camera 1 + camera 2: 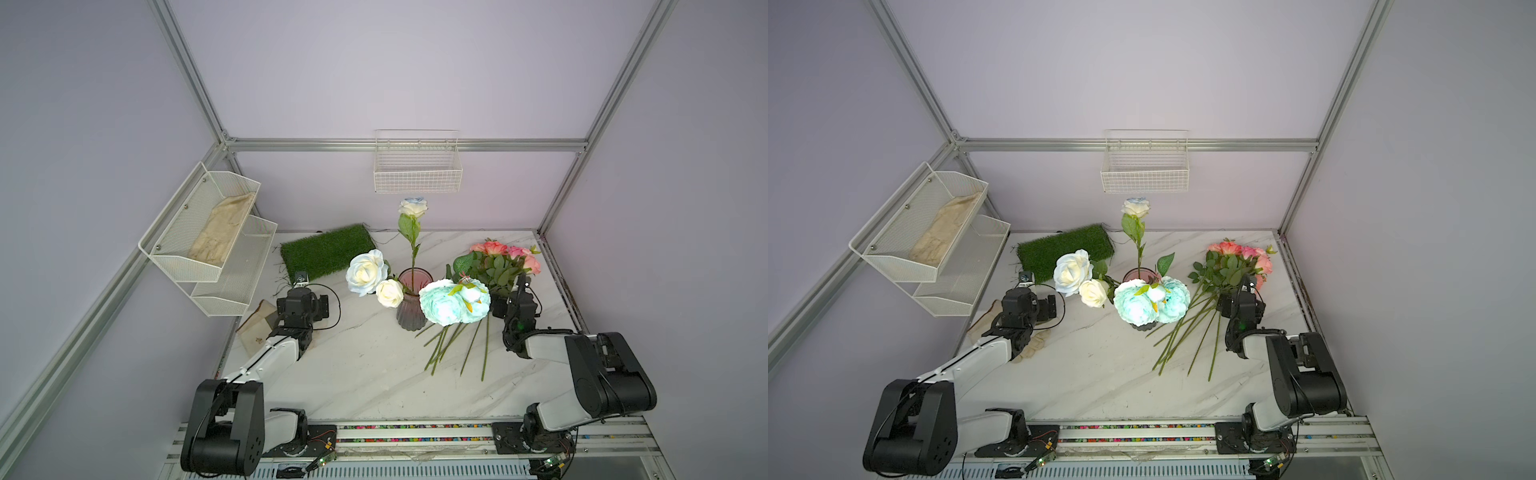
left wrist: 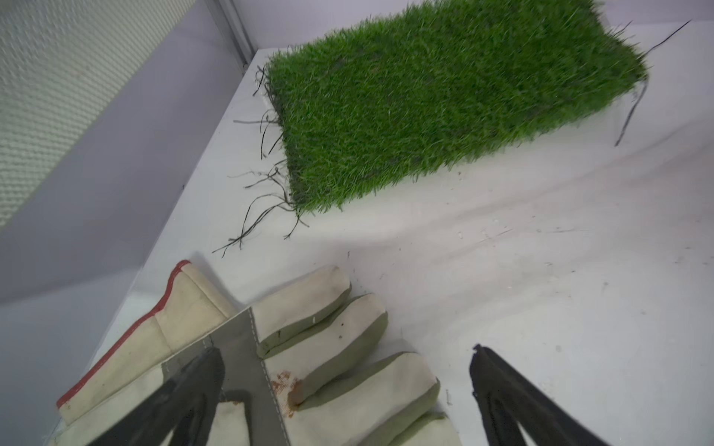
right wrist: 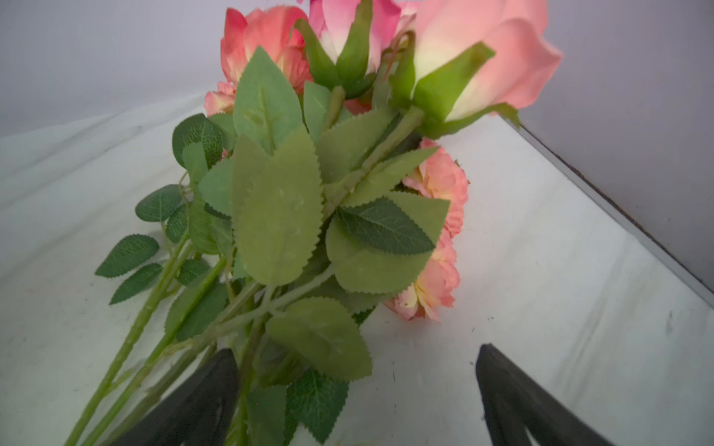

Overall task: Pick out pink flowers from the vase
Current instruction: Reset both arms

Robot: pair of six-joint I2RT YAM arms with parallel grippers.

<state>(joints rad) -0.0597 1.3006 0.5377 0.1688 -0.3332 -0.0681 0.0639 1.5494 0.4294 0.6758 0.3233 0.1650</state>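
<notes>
Glove (image 2: 193, 301), cream with red trim: flat at the left edge of the table (image 1: 365, 374). No part in the task.

My left gripper (image 2: 346, 349): hangs over the glove, jaws spread wide, nothing between them.

Grass mat (image 1: 326, 251): far left corner of the table, bare.

White roses (image 1: 365, 272): two heads lean out of the vase toward the left edge, and a third (image 1: 413, 206) stands tall on its stem above the rim. Not mine to pull.

Vase (image 1: 410, 309): smoky pink glass, upright near the middle of the table. I see no pink head in it in either top view, though part of its mouth is hidden.

Blue-green blooms (image 1: 453, 301): big ruffled heads drooping over the vase on its right side, covering that part of the mouth.

Pink flowers (image 1: 505, 253): one heap lying on the table by the right edge, heads toward the far right corner, bare stems fanned toward the near edge. All clear of the vase.

My right gripper (image 3: 355, 350): low over the leafy middle of that heap, jaws fully apart, gripping nothing. A stem runs just beside one finger (image 3: 208, 386).

Tally, as I judge it: picking looks finished or all but. What is left is to check the hidden part of the vase mouth for a stray pink head.
</notes>
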